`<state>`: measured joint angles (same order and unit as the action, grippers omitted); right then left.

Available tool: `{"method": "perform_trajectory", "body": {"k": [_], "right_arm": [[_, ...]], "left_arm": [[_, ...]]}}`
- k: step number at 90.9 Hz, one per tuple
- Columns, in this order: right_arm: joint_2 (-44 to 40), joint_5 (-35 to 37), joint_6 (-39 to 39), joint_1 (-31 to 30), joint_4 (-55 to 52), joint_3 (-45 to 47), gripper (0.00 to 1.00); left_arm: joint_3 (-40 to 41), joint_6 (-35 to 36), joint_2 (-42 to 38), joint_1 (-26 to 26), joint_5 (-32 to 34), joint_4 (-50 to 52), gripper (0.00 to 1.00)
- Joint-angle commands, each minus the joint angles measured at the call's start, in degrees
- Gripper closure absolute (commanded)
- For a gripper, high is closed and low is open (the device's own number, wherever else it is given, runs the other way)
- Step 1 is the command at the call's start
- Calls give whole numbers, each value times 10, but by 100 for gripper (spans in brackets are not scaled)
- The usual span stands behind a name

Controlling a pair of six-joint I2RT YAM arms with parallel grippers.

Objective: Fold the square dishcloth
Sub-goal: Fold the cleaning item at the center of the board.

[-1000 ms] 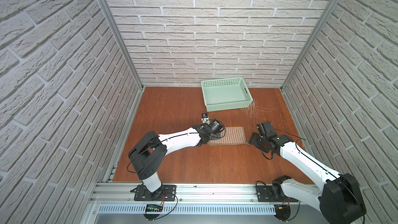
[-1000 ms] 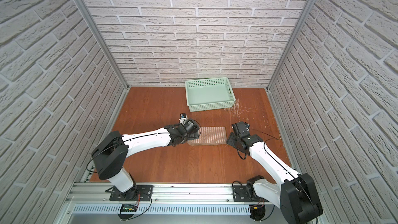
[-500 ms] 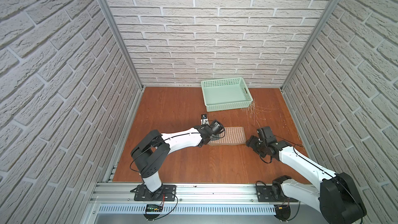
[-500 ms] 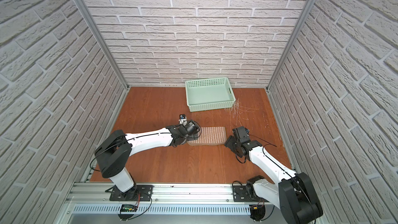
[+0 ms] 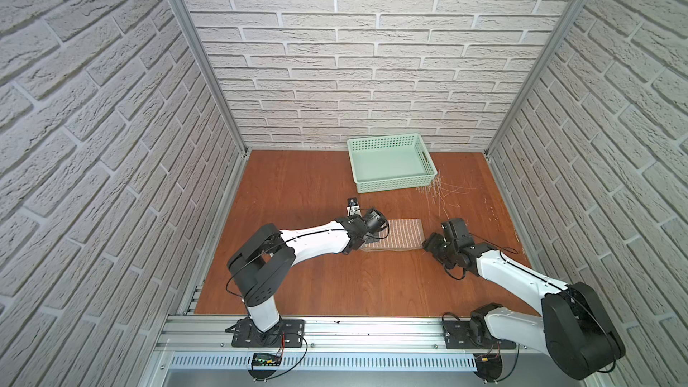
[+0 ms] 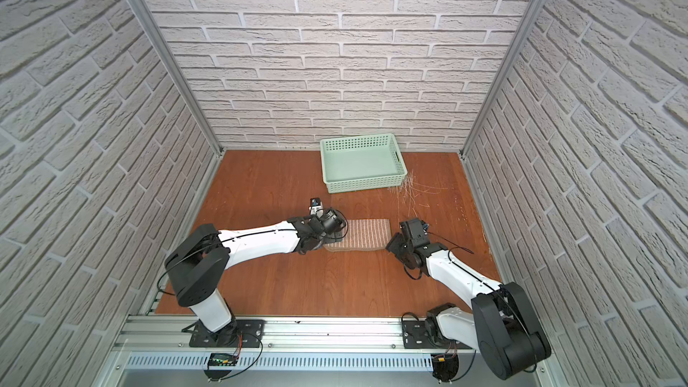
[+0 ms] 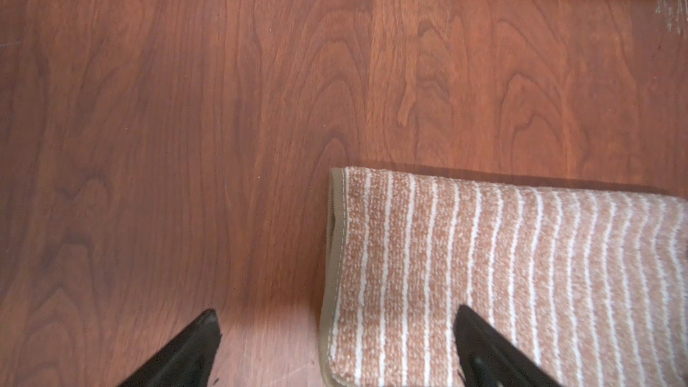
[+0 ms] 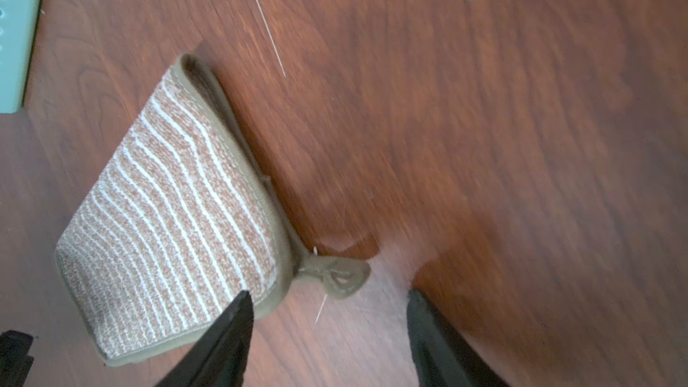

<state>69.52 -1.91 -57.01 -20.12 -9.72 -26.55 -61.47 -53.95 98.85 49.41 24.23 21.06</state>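
Item: tan-brown striped terry dishcloth [image 5: 400, 234], folded, flat on red-brown wooden bench [image 5: 316, 188], near mint-green plastic basket [image 5: 394, 182]. Empty left tool [image 7: 337, 310]: jaws wide apart astride its hem. Empty right tool [image 8: 327, 294]: jaws apart beside corner loop [image 8: 337, 279].

The square dishcloth [image 5: 404, 234], tan with cream stripes, lies folded flat on the table [image 5: 316, 188].

Both top views look down from high at the whole desk [image 5: 298, 188]. Both wrist views look closely at the cloth [image 7: 521, 273].
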Motion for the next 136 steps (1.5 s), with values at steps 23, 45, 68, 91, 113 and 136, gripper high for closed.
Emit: {"method": "perform_trajectory", "body": {"k": [23,45,68,91,113,136], "right_arm": [[47,-15,-15,3,60,16,50],[74,-14,1,3,76,6,59],[88,-2,18,3,74,3,71],[75,0,45,0,59,-4,84],[54,9,85,-14,21,-31,91],[16,45,102,-47,-59,-70,92]], "left_arm": [[3,-1,10,-1,8,16,2],[7,-6,10,-1,2,16,2],[27,-30,-1,-7,-25,26,3],[33,-39,-4,-13,-77,5,6],[46,-47,-11,-26,-105,-17,14],[80,-55,-26,-52,-121,-42,19]]}}
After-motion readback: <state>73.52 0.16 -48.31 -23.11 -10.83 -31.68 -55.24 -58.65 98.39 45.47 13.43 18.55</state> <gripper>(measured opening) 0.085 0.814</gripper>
